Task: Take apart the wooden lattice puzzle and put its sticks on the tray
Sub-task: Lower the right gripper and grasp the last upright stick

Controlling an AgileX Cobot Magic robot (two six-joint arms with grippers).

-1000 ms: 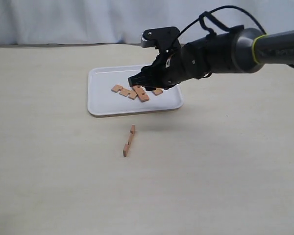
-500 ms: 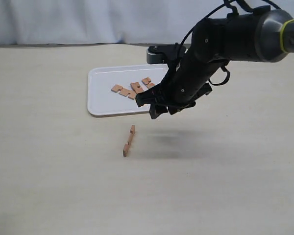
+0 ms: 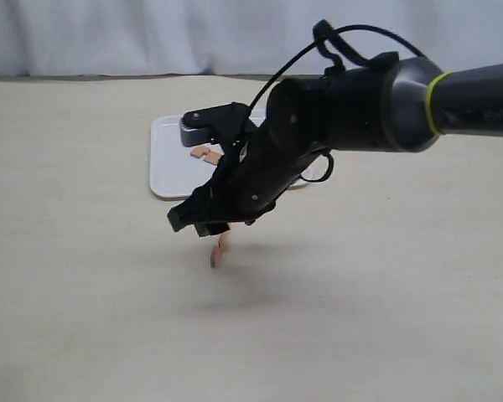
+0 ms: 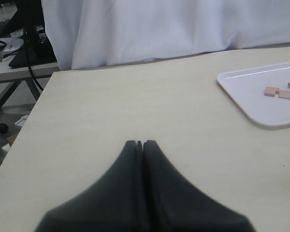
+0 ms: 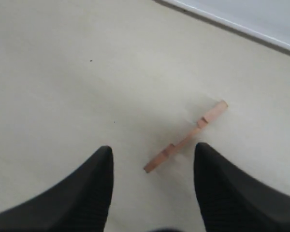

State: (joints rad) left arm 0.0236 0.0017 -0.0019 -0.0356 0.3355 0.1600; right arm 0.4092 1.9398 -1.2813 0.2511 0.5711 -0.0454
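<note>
One reddish-brown notched stick (image 3: 219, 250) (image 5: 186, 137) lies on its edge on the table in front of the tray. My right gripper (image 3: 199, 222) (image 5: 152, 151) hangs open just above it, its near end between the fingertips, nothing held. The white tray (image 3: 166, 159) (image 4: 251, 94) sits behind, mostly hidden by the right arm in the exterior view; loose sticks (image 3: 203, 152) (image 4: 279, 92) lie on it. No assembled lattice puzzle is visible. My left gripper (image 4: 139, 143) is shut and empty over bare table, out of the exterior view.
A white curtain (image 3: 151, 33) backs the beige table (image 3: 84, 276). In the left wrist view the table's edge (image 4: 31, 113) drops off toward a dark stand and cables (image 4: 29, 38). The tray's rim (image 5: 241, 26) crosses the far corner of the right wrist view.
The right gripper has left the tray, swung forward and left, and come over the stick on the table. The stick has not moved.
</note>
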